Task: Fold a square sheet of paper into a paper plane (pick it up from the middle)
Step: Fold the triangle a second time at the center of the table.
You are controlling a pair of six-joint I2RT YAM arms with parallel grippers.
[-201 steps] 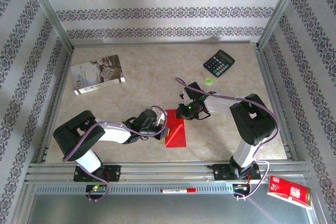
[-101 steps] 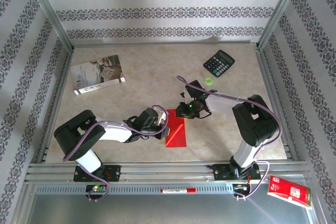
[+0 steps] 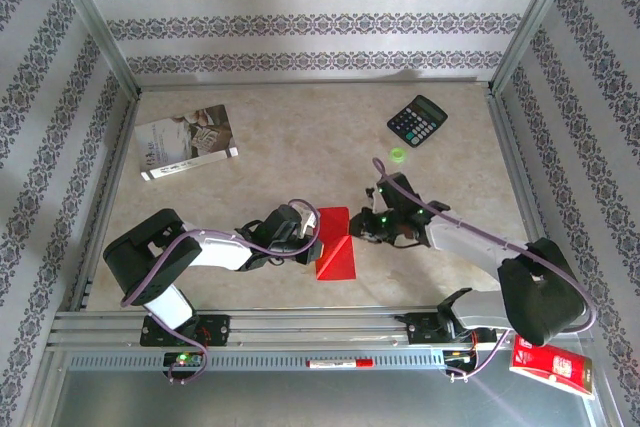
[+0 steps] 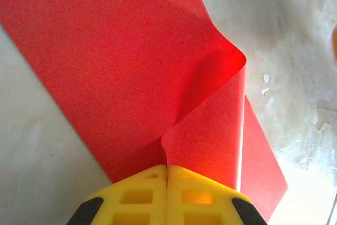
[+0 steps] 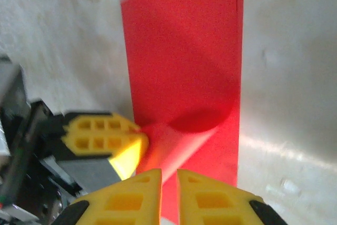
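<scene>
The square sheet of paper is bright red and lies folded on the table between my two grippers. My left gripper is at its left edge, and its yellow jaws are shut on a corner flap that curls up and over the sheet. My right gripper is at the paper's right side. In the right wrist view its jaws stand a narrow slit apart just above the raised flap of the sheet, with nothing clearly pinched between them. The left fingers show beside it.
A black calculator and a small green item lie at the back right. A grey-white booklet lies at the back left. A glossy red packet rests off the table at the front right. Metal rails edge the table.
The right arm has swung its elbow down toward the near right, and its gripper has shifted slightly right and nearer along the paper. Its jaws have narrowed. The left gripper has stayed put.
</scene>
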